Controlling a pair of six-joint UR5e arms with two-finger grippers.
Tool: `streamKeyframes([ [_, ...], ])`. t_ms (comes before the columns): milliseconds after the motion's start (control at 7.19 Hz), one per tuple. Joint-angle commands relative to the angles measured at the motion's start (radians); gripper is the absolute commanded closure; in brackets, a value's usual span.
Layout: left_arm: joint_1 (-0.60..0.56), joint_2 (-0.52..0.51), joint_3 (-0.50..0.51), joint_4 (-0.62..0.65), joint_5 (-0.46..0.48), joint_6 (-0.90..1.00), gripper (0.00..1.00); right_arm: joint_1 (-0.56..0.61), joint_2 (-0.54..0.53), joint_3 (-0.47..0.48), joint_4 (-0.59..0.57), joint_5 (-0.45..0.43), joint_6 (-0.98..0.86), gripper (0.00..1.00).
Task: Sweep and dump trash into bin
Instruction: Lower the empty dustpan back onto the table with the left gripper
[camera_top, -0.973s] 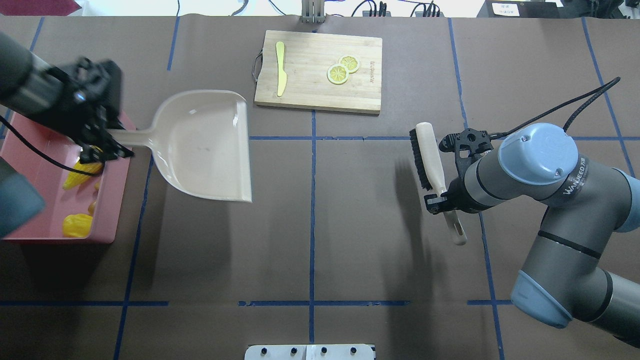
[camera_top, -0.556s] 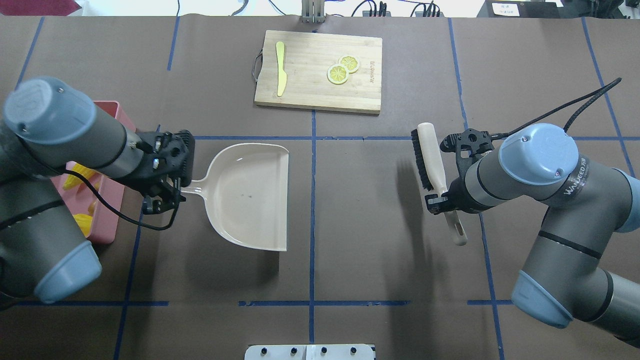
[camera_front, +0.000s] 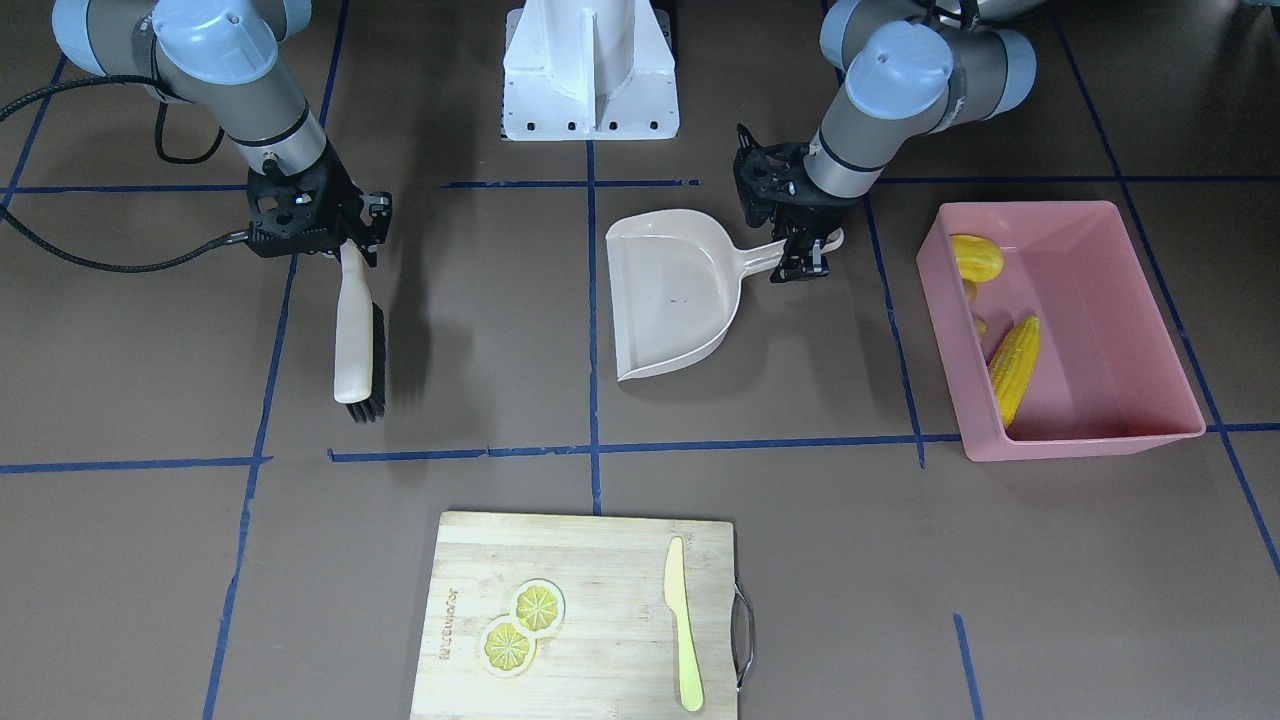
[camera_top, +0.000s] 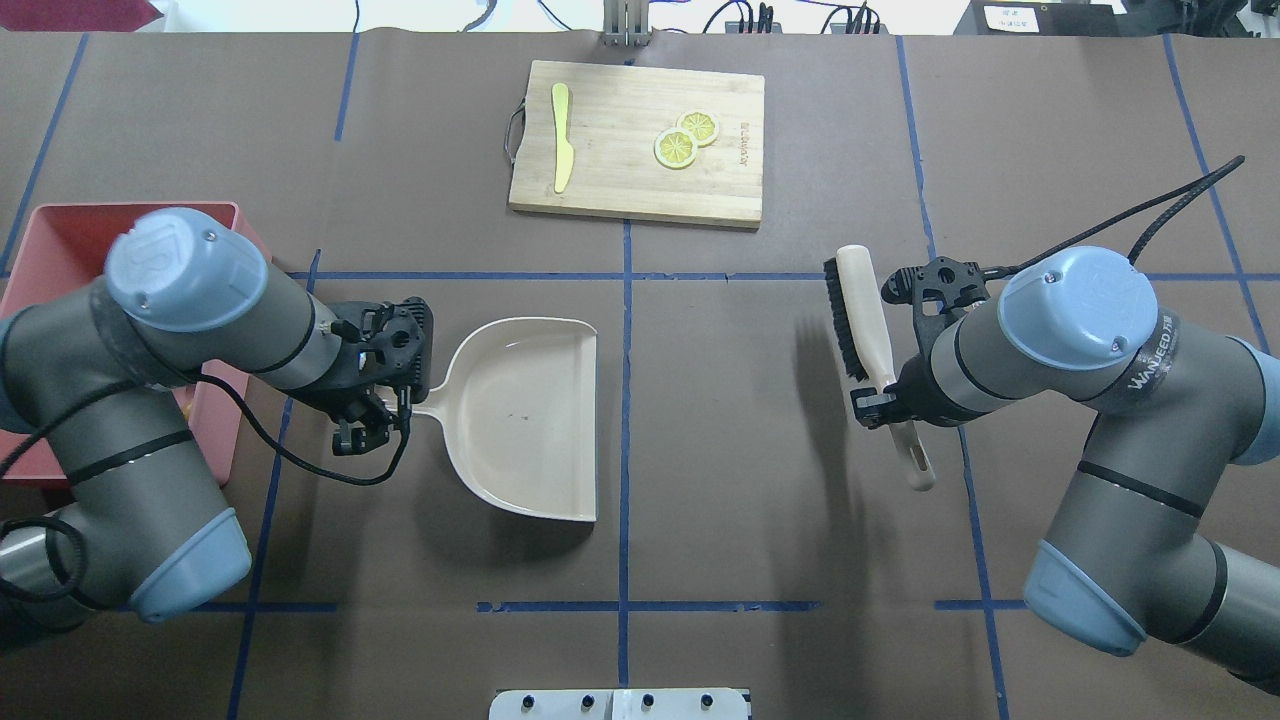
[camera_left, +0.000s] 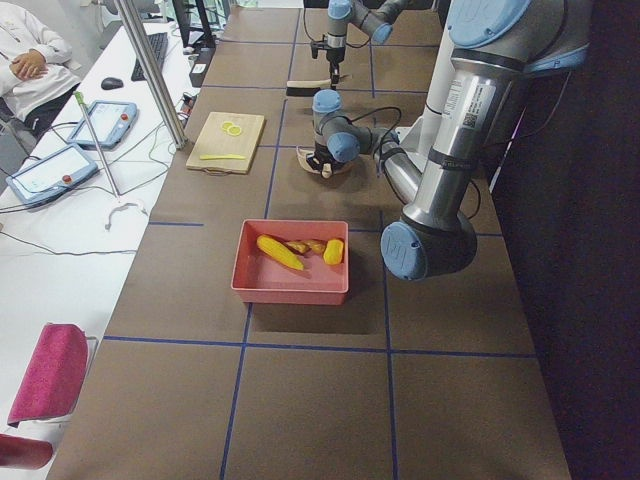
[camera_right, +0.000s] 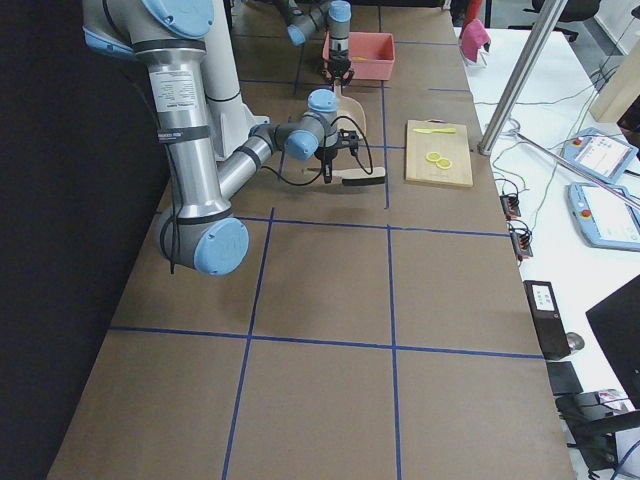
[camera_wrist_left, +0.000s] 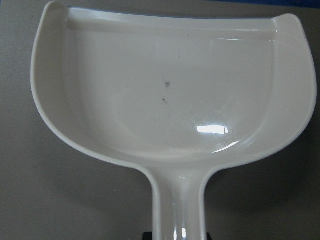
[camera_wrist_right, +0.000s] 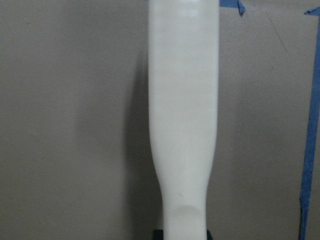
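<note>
Dustpan (camera_top: 530, 420) farther from bin (camera_top: 60, 235) now, handle tip sticking out past left fingers (camera_top: 395, 412)

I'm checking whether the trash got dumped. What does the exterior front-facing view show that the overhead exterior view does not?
Only front-facing: inside the bin, the corn cob and potato-like lump. Only overhead: a dark red cloth past the far edge; the left arm hides most of the bin there. Both: the left tool shut on the empty dustpan, the right tool on the brush, the cutting board.
</note>
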Motion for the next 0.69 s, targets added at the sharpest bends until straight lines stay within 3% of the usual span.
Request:
streamKeyframes([
  [0, 0.019, -0.024, 0.033, -0.033, 0.008, -0.026, 0.23, -0.002, 0.000, 0.000, 0.001, 0.000, 0.000, 1.00],
  [139, 0.039, -0.029, 0.033, -0.035, 0.057, -0.024, 0.08, -0.002, 0.001, 0.000, 0.000, 0.000, 0.000, 1.00],
  [278, 0.045, -0.029, 0.030, -0.042, 0.077, -0.018, 0.01, -0.001, 0.001, 0.000, 0.000, 0.000, 0.000, 1.00],
  [556, -0.003, -0.028, -0.006, -0.043, 0.074, -0.009, 0.00, -0.002, 0.003, 0.002, 0.001, 0.000, 0.000, 1.00],
])
